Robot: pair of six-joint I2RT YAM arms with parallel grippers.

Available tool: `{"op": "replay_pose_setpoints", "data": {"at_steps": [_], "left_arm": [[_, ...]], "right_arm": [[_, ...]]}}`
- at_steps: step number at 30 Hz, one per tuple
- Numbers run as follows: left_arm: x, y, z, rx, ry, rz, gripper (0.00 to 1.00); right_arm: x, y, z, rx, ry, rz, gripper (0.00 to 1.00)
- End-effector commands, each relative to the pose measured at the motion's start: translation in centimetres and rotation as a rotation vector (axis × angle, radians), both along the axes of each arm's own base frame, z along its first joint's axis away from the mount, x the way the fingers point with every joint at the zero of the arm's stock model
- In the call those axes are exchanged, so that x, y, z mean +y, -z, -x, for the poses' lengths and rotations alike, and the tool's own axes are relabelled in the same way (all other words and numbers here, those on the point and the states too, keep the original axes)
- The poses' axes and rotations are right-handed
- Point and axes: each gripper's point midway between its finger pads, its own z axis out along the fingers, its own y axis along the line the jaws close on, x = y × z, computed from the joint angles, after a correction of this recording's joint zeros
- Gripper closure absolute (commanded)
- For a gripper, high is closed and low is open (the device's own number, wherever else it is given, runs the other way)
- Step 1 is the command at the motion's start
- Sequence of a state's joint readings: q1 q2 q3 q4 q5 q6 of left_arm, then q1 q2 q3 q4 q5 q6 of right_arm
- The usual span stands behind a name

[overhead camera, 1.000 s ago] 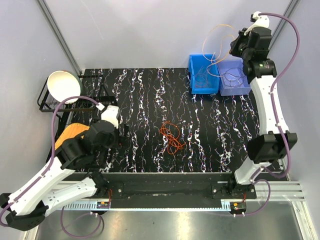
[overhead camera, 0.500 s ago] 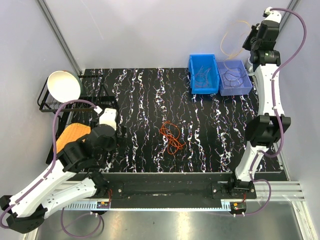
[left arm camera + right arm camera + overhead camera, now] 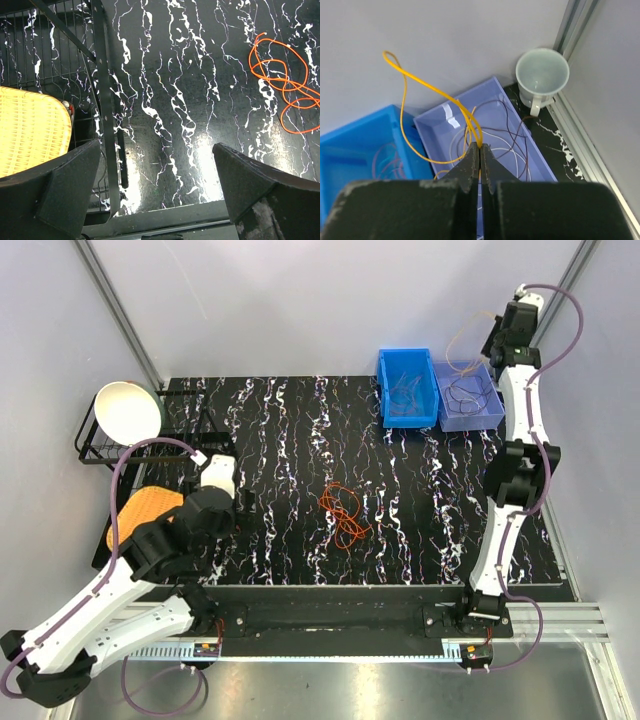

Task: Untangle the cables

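Right gripper (image 3: 480, 146) jaws clamped on a yellow cable (image 3: 420, 85) over the lilac bin (image 3: 436, 131); I'd lower and release next. Left gripper (image 3: 157, 170) jaws apart.

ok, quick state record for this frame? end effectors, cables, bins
left end effector: open, empty, over table beside wire rack
right end effector: shut on yellow cable, above lilac bin
orange cable: loose tangle, mid-table, untouched
blue bin: holds pale cables
lilac bin: holds dark cables
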State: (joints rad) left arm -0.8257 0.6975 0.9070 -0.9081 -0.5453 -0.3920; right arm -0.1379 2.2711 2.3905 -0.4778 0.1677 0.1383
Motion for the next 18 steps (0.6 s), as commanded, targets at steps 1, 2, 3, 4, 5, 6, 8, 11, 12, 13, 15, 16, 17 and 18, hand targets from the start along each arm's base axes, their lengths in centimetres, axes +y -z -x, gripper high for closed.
{"op": "replay_pose_setpoints", "data": {"at_steps": [1,2,3,4,5,6,8,11,12,13,15,16,17,18], "left_arm": [[-0.4,-0.9,-0.8,-0.043,-0.005,0.028,0.01],[-0.3,-0.8,-0.8,-0.041,-0.008,0.026,0.01],[-0.4,-0.9,-0.8,-0.041,-0.005,0.027,0.01],[-0.4,-0.8,-0.8,-0.041,-0.004,0.026,0.01],[-0.4,-0.8,-0.9,-0.04,-0.008,0.026,0.01],[-0.4,-0.8,-0.8,-0.037,-0.004,0.023,0.01],[-0.4,-0.8,-0.9,-0.038,-0.006,0.024,0.01],[-0.4,-0.8,-0.9,-0.038,-0.006,0.024,0.01],[-0.4,-0.7,-0.9,-0.035,-0.004,0.02,0.01],[-0.4,-0.7,-0.9,-0.035,-0.005,0.022,0.01],[-0.4,-0.7,-0.9,-0.035,-0.005,0.023,0.01],[-0.4,-0.7,-0.9,-0.036,-0.004,0.022,0.01],[-0.4,-0.7,-1.0,-0.036,-0.006,0.022,0.01],[-0.3,-0.7,-0.9,-0.037,-0.006,0.023,0.01]], "right_arm": [[-1.5,0.5,-0.8,-0.008,0.041,0.019,1.0],[-1.5,2.0,-1.1,0.017,0.042,0.015,1.0],[-1.5,2.8,-1.2,0.03,0.045,0.012,1.0],[-1.5,3.7,-1.2,0.049,0.05,0.006,1.0],[-1.6,4.6,-1.4,0.063,0.052,0.002,1.0],[-1.6,5.0,-1.4,0.07,0.057,-0.005,1.0],[-1.5,5.9,-1.3,0.088,0.059,-0.012,1.0],[-1.2,6.1,-1.4,0.086,0.055,-0.034,1.0],[-1.2,6.0,-1.4,0.08,0.056,-0.044,1.0],[-1.2,6.1,-1.3,0.083,0.057,-0.048,0.99],[-0.7,6.1,-1.3,0.089,0.036,-0.061,0.83],[-0.4,6.0,-1.2,0.092,0.025,-0.066,0.68],[-0.3,5.4,-1.0,0.087,0.019,-0.07,0.54],[0.0,4.9,-0.8,0.087,0.006,-0.079,0.45]]}}
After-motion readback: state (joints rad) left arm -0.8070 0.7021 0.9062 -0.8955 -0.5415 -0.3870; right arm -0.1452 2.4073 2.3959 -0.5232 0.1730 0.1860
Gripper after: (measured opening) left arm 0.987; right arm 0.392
